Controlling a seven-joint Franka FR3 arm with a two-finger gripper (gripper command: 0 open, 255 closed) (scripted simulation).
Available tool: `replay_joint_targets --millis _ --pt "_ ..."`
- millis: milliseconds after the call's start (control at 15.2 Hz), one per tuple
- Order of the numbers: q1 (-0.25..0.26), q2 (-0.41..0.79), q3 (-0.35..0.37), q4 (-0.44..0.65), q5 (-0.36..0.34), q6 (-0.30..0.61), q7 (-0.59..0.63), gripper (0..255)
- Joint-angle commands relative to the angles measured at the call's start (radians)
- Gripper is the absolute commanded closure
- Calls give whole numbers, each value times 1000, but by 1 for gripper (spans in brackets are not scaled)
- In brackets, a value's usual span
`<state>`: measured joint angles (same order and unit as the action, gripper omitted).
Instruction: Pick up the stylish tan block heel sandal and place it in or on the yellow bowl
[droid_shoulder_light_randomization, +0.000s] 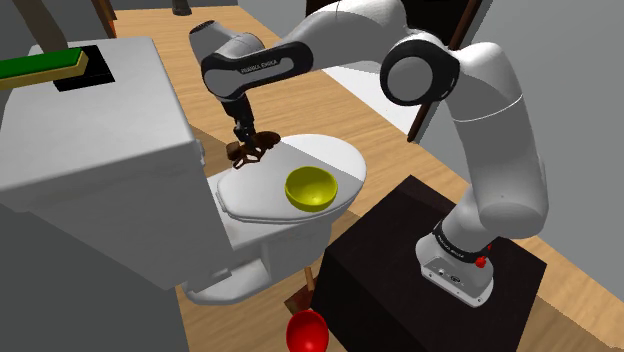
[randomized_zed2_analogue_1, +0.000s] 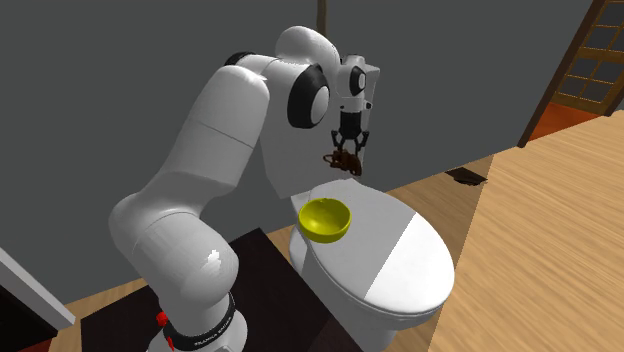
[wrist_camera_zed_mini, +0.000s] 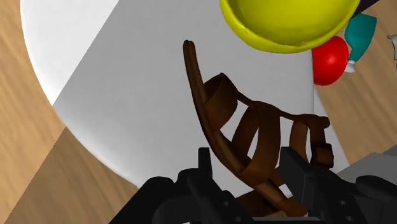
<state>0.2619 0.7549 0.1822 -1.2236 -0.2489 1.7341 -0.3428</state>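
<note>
The brown strappy heeled sandal (wrist_camera_zed_mini: 254, 137) hangs between my black fingers, and my gripper (wrist_camera_zed_mini: 251, 175) is shut on its heel end. In the shoulder view the sandal (droid_shoulder_light_randomization: 250, 150) is lifted just above the white toilet lid (droid_shoulder_light_randomization: 260, 190), under my gripper (droid_shoulder_light_randomization: 244, 135). The yellow bowl (droid_shoulder_light_randomization: 310, 188) rests on the lid, a short way toward the shoulder view's right of the sandal. From the second exterior view, my gripper (randomized_zed2_analogue_1: 349, 150) holds the sandal (randomized_zed2_analogue_1: 343, 161) above and behind the bowl (randomized_zed2_analogue_1: 325, 218). Seen from the wrist, the bowl (wrist_camera_zed_mini: 286, 22) lies beyond the sandal's toe.
The white toilet tank (droid_shoulder_light_randomization: 80, 130) rises at the shoulder view's left, with a green-topped object (droid_shoulder_light_randomization: 40, 68) on it. A red round object (droid_shoulder_light_randomization: 307, 332) lies on the wooden floor beside the dark stand (droid_shoulder_light_randomization: 400, 270). A teal item (wrist_camera_zed_mini: 361, 32) lies near the red one (wrist_camera_zed_mini: 329, 60).
</note>
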Motion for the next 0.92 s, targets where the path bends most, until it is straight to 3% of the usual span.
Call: replay_joint_targets --millis 0,396,858 --pt "-14 -62 4 -89 4 27 2 255" --pt "-78 -336 16 -500 27 168 -8 255" --pt "-131 -612 14 -859 66 264 -56 255"
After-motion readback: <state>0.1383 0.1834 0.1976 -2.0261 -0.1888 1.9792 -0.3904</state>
